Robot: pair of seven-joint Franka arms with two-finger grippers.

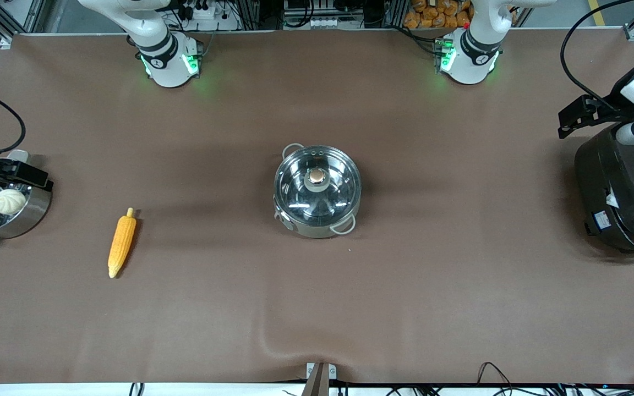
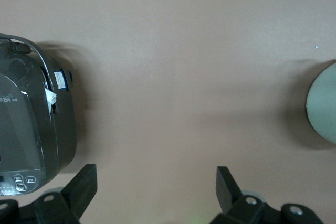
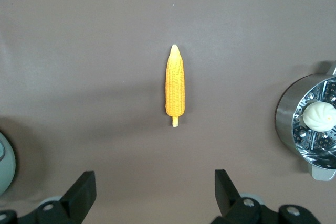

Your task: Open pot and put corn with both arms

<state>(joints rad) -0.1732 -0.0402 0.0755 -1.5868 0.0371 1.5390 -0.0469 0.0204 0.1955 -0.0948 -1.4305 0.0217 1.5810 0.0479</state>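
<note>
Two loop handles flank our pot [image 1: 317, 191], shiny steel, its glass lid [image 1: 317, 184] on with the tan knob [image 1: 316, 176] centred; it sits mid-table. We see the corn [image 1: 121, 243], tapered orange-yellow, lying flat toward the right arm's end, well apart from the pot, bare cloth around it. Our right gripper [image 3: 152, 195] hangs spread over the cloth near the corn; our left gripper [image 2: 155, 192] hangs spread beside the rice cooker [image 1: 622, 192].
</note>
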